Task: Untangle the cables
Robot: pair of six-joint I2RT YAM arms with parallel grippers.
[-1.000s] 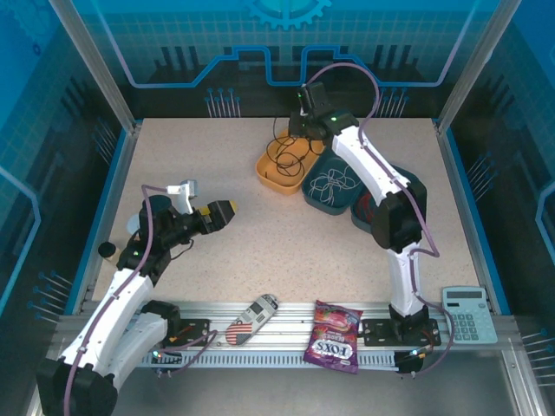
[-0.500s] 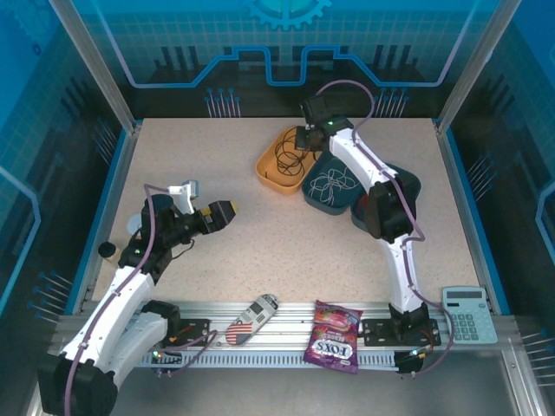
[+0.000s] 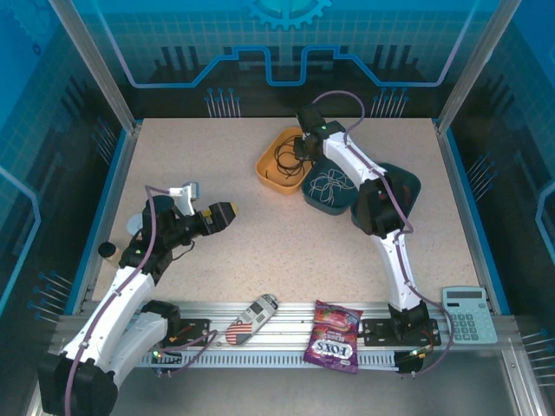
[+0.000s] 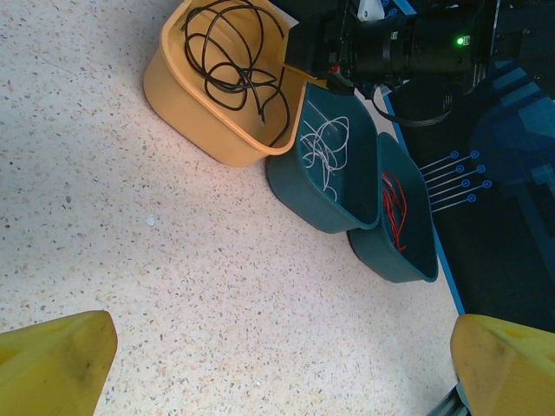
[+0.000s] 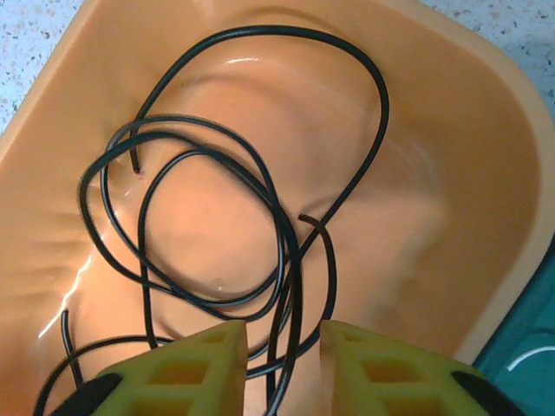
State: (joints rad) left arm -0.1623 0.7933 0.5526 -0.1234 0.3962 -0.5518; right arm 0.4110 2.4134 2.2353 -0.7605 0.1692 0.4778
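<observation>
The black cable (image 5: 290,260) looks light and limp, best pinched at one strand; the right gripper (image 5: 282,334) stands narrowly parted around it, the left gripper (image 4: 277,347) wide.

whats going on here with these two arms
The right fingers stand slightly apart, with strands of the thin black cable between them, inside the orange plastic bin. The white cable lies in one teal bin, the red cable in the next. The left fingers are wide open over the table, holding nothing.

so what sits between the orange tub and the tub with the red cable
A teal tub holding the white cable, clearest in the left wrist view.
</observation>
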